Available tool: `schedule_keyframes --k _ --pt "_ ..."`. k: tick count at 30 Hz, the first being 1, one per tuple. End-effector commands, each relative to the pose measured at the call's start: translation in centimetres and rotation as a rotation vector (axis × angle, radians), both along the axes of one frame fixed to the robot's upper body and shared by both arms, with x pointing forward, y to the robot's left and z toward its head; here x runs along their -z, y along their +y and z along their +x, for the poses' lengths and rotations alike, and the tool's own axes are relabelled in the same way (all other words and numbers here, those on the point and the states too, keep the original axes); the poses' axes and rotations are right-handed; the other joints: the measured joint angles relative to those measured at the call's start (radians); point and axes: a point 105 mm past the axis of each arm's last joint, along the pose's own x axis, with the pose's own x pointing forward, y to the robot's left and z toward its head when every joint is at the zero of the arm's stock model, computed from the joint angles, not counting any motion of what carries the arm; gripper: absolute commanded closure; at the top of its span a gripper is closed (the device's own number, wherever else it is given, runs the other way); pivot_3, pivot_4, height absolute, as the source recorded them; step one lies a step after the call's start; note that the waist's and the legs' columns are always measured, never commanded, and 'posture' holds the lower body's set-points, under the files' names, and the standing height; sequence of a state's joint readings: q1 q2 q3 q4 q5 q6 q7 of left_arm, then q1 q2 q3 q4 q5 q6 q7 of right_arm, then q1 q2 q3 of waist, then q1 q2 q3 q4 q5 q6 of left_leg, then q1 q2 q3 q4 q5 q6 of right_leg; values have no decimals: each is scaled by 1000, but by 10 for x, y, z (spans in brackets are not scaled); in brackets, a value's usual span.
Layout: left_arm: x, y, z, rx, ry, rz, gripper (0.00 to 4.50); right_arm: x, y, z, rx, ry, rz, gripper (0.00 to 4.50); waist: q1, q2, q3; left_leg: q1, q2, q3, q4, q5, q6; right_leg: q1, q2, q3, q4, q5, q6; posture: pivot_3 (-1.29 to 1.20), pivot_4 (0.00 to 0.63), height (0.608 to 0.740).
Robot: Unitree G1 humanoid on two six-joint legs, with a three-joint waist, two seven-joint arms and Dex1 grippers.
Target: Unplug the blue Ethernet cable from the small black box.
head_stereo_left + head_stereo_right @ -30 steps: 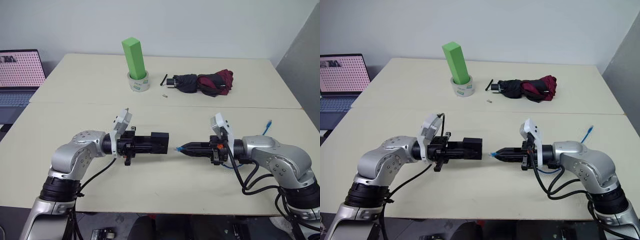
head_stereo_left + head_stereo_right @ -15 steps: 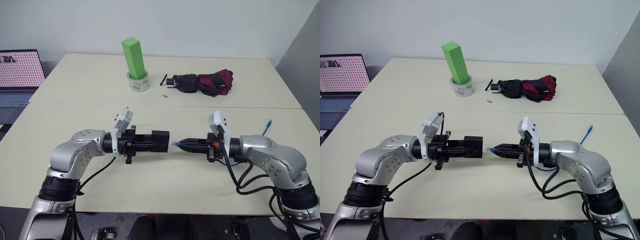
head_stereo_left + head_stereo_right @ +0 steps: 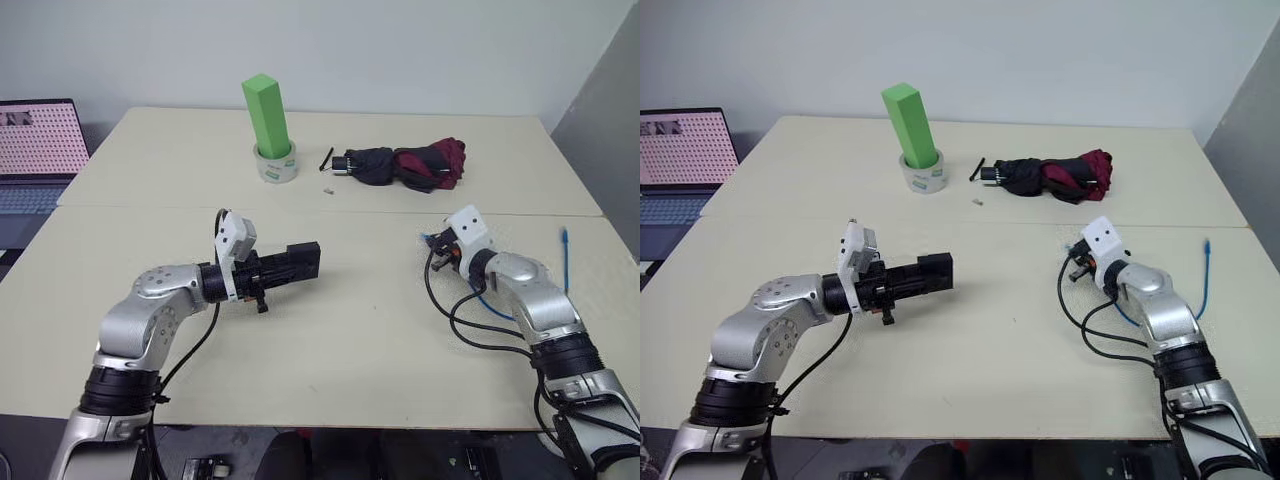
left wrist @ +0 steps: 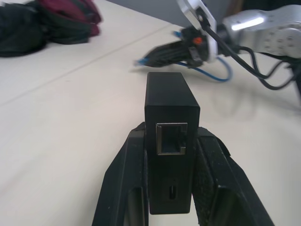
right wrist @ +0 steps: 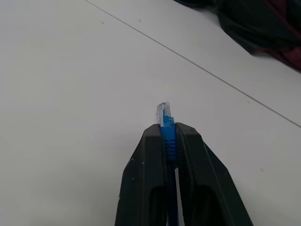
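Jaws of the left gripper (image 4: 167,155) are closed on the box (image 4: 169,122), one black finger (image 4: 123,183) on each side of it. The box is held up off the counter (image 3: 330,340). Its open port is seen from the left wrist, and no plug is in it.

Jaws of the right gripper (image 5: 168,136) are closed on the cable (image 5: 165,123), right behind the clear plug at its end. The plug sticks out just past the fingertips. It is held above the bare counter, free of the box.

The two grippers are well apart, the left one with the box (image 3: 300,262) on the left side of the counter, the right one (image 3: 432,242) on the right side. From the right gripper the blue cable loops back beside the arm (image 3: 1127,312). Its other end (image 3: 1206,246) is seen out past the right arm, near the counter's right edge.

At the far side of the counter a green block (image 3: 266,115) stands tilted in a roll of tape (image 3: 276,165). A folded black and red umbrella (image 3: 405,166) lies to the right of it, and a small thing, too small to tell, lies between them (image 3: 327,189). A laptop (image 3: 38,150) is seen off the left edge.
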State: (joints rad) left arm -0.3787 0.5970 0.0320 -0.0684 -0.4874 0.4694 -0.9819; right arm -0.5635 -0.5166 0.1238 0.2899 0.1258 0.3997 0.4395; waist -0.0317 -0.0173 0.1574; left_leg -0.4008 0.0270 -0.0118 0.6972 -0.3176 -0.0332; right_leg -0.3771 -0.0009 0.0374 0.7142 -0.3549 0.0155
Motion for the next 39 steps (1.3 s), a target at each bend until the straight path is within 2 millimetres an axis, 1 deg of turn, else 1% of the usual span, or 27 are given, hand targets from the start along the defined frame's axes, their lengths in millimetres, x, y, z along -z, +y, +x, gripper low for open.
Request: schedule_keyframes --k 1,2,4,7,9,10,11,12,13,15,16,18,20,23,26,29,30,31,37,39 --pt "-5 6 10 -84 -97 17 3721 -22 -8 7 45 -64 40 3772 0 0 0 0 0 0 0 0 0 0 0 0 0 0 0 0 150 740" --pt "-5 7 12 -95 -103 12 3721 -22 -8 7 42 -60 47 3668 0 0 0 0 0 0 0 0 0 0 0 0 0 0 0 0 150 740" --pt "-4 10 15 -124 -120 14 3721 -25 -8 4 30 -59 54 3091 1 0 0 0 0 0 0 0 0 0 0 0 0 0 0 0 150 740" --pt "-1 14 17 -159 -133 22 3721 -34 -8 -3 0 -61 65 2387 0 0 0 0 0 0 0 0 0 0 0 0 0 0 0 0 150 740" --pt "3 21 19 -198 -136 34 3721 -40 -5 -12 -53 -66 43 1960 1 0 0 0 0 0 0 0 0 0 0 0 0 0 0 0 150 740" --pt "5 25 21 -226 -134 43 3721 -44 1 -18 -108 -75 33 1699 1 0 0 0 0 0 0 0 0 0 0 0 0 0 0 0 150 740" --pt "8 30 23 -256 -141 53 3721 -48 12 -29 -196 -68 37 1447 2 0 0 0 0 0 0 0 0 0 0 0 0 0 0 0 150 740" --pt "9 35 25 -291 -152 61 3721 -52 24 -40 -285 -61 52 1304 3 0 0 0 0 0 0 0 0 0 0 0 0 0 0 0 150 740" --pt "10 45 30 -367 -173 63 3721 -58 43 -57 -407 -53 85 1064 3 0 0 0 0 0 0 0 0 0 0 0 0 0 0 0 150 740" --pt "10 64 40 -507 -220 64 3721 -67 69 -82 -567 -49 123 1064 3 0 0 0 0 0 0 0 0 0 0 0 0 0 0 0 150 740" --pt "11 70 44 -562 -233 50 3721 -69 77 -90 -611 -45 130 1064 0 0 0 0 0 -1 0 0 0 0 0 -1 0 0 0 0 150 740" --pt "13 81 49 -652 -258 34 3721 -70 91 -99 -664 -43 125 1064 2 0 0 0 1 -1 0 0 1 0 0 -1 1 0 0 0 150 740" --pt "18 90 54 -733 -257 8 3721 -73 104 -103 -695 -51 126 1064 3 0 0 1 0 -2 0 -2 3 1 0 -2 0 0 0 0 150 740" --pt "28 97 59 -803 -221 -40 3721 -77 115 -104 -721 -54 131 1064 5 0 0 0 0 -2 1 -2 3 1 0 -2 0 0 0 0 150 740" --pt "41 97 60 -829 -175 -74 3721 -76 121 -104 -736 -55 116 1064 6 -1 0 0 -1 -2 1 0 0 1 -1 -3 0 0 0 0 150 740" --pt "52 100 59 -851 -147 -70 3721 -77 123 -103 -734 -56 113 1064 6 -1 -1 0 -1 -3 1 0 0 2 -2 -3 0 0 0 0 150 740" --pt "53 101 58 -854 -143 -68 3019 -77 123 -102 -733 -57 112 1026 5 -1 -1 0 -1 -3 1 0 0 2 -2 -3 0 0 0 0 150 740" --pt "55 101 56 -850 -132 -78 2943 -77 123 -102 -731 -57 110 1026 4 -1 -1 0 -1 -2 1 0 0 2 -2 -3 0 0 0 0 150 740" --pt "63 105 41 -856 -104 -70 1664 -75 123 -105 -725 -49 106 1026 3 -1 -1 0 0 -2 0 0 0 1 -2 -4 0 0 0 0 150 740" --pt "69 106 26 -840 -93 3 1217 -72 122 -107 -719 -46 105 1026 2 -1 -1 0 0 -2 0 0 0 1 -2 -4 0 0 0 0 150 740"
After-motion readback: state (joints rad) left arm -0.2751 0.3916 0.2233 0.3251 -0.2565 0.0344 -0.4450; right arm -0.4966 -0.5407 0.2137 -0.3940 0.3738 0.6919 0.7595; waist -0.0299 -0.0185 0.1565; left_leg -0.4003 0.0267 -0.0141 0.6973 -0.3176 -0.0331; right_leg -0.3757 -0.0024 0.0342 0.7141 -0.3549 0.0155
